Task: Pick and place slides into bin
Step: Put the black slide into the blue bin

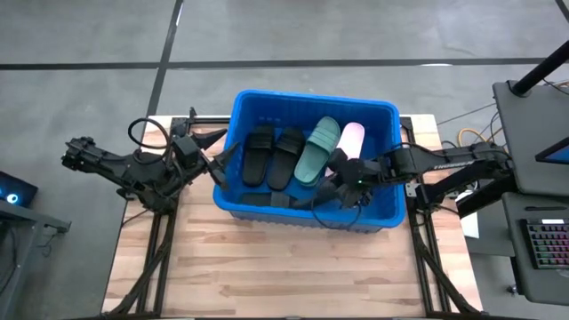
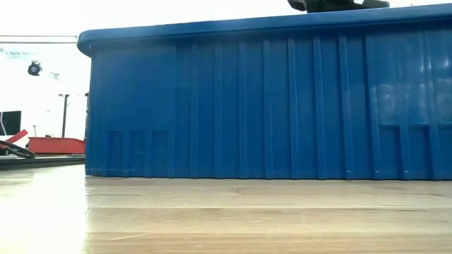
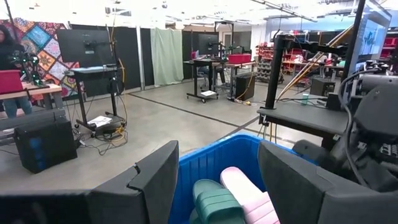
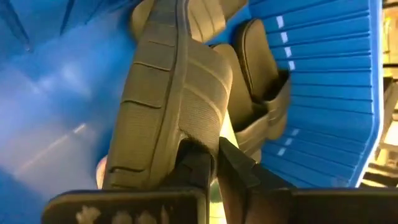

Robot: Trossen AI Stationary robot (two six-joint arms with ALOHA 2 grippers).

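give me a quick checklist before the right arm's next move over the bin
1. Right gripper inside the bin: ok, it is low over the near side.
2. Right grip on a slide: ok, the jaws are shut on its edge in the right wrist view.
3. Slide released: not ok, it is held.
4. Room in the bin: ok, two black slides, a green slide and a pink slide lie side by side, with bare floor beside them.
5. Left gripper out of the way: ok, open at the bin's left wall, holding nothing.
6. Slides left on the table: ok, none shows.
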